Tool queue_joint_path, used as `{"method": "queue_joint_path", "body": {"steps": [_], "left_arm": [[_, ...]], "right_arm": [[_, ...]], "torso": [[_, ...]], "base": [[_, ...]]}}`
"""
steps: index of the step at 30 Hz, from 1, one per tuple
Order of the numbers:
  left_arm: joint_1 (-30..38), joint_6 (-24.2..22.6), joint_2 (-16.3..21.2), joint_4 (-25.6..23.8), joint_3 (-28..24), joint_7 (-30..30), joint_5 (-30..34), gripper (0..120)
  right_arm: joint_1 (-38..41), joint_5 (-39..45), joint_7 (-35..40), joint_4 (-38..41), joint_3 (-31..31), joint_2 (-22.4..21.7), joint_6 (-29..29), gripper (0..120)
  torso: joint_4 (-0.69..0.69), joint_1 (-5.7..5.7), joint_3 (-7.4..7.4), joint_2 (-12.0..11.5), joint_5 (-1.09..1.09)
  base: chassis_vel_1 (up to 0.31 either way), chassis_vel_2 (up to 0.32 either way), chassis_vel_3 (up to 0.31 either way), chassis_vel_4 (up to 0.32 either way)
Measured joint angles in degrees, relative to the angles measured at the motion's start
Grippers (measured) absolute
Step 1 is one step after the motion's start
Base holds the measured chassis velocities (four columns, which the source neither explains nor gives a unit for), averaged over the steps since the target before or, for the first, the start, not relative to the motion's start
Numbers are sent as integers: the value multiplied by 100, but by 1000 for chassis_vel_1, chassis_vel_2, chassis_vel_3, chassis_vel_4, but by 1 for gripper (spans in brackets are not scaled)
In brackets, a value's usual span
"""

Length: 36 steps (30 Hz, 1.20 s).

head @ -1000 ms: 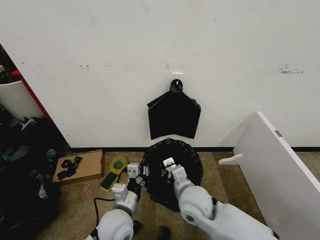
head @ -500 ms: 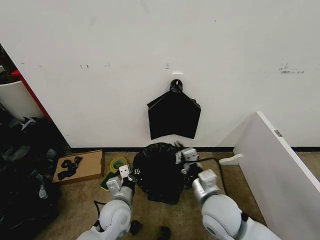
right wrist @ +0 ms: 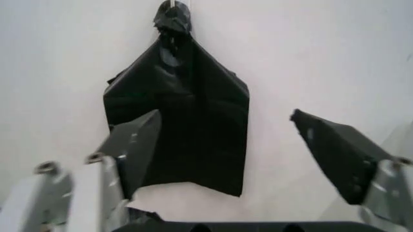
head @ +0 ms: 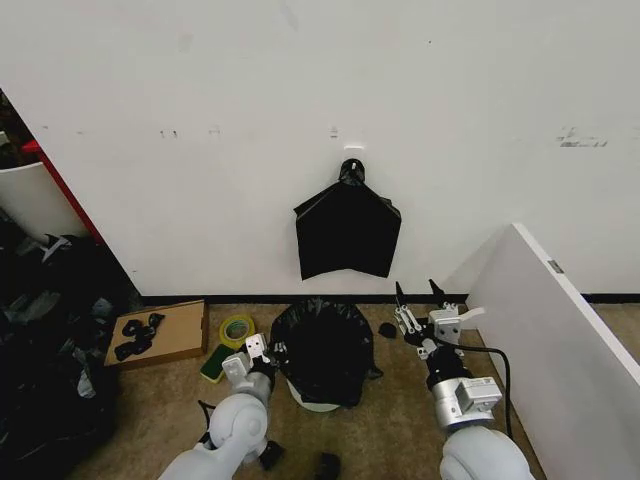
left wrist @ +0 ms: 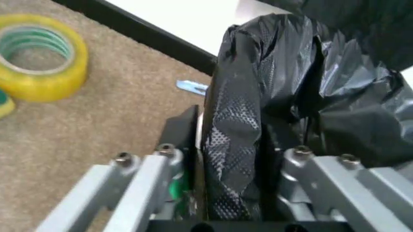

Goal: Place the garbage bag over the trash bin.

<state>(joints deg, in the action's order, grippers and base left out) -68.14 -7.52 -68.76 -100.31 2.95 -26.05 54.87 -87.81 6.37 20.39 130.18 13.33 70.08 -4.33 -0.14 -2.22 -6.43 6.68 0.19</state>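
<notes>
— What takes up the most room?

— The white wall, with carpet floor at its foot. A white board leans in at the right; a dark heap crowds the left edge. Bare carpet lies between the board and the bin.

— And the bag?

— The garbage bag is draped over the bin, which stands on the floor just before the wall; only a sliver of white rim shows under the bag's lower edge. A bundle of bags hangs on the wall above it, apart from it.

— The tools?

— The left tool sits at the bag's left edge, partly open around a fold of it; the wrist view shows plastic between its fingers. The right tool is right of the bag, clear of it, spread wide and holding nothing.

— Small things?

— A cardboard box, a tape roll and a green sponge lie left of the bin.
</notes>
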Motion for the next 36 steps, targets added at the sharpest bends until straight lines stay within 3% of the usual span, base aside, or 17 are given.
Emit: {"method": "queue_joint_path", "body": {"steps": [7, 12, 15, 17, 24, 26, 32, 36], "left_arm": [[-173, -76, 116, -439, 98, 22, 3, 65], [-299, -103, 237, -695, 204, 9, -51, 79], [-446, -87, 317, -966, 216, 32, -399, 94], [-497, -40, 336, -1038, 216, 56, -596, 96], [-1352, 1091, 347, -1427, 341, 181, -3372, 100], [-1407, 1163, 341, -1443, 350, 181, -3487, 100], [-2477, 2337, 183, -1675, 1050, 276, -5110, 100], [-3048, 2796, 2, -1924, 1536, 442, -5285, 100]], "right_arm": [[19, -43, 17, -35, -90, 127, -79, 100], [17, -61, 30, -83, -131, 181, -88, 100], [18, -46, 27, -119, -125, 270, -39, 100], [21, -49, 14, -145, -108, 299, 12, 100], [-203, -373, -188, -571, 269, 534, 996, 100], [-233, -370, -218, -591, 296, 536, 1067, 100], [-820, 72, -940, -867, 852, 625, 2291, 100], [-1211, 112, -1203, -922, 1127, 728, 2859, 100]], "torso": [[-1, 0, 0, 0, 0], [-1, 0, 0, 0, 1], [-1, 0, 0, 0, 0], [-1, 0, 0, 0, 0], [-1, 0, 0, 0, 0], [-1, 0, 0, 0, 0], [0, 0, 0, 0, 1], [-1, 0, 1, 1, 1]], "base": [[0, 0, 0, 0], [0, 0, 0, 0], [0, 0, 0, 0], [0, 0, 0, 0], [0, 0, 0, 0], [0, 0, 0, 0], [0, 0, 0, 0], [0, 0, 0, 0]]}}
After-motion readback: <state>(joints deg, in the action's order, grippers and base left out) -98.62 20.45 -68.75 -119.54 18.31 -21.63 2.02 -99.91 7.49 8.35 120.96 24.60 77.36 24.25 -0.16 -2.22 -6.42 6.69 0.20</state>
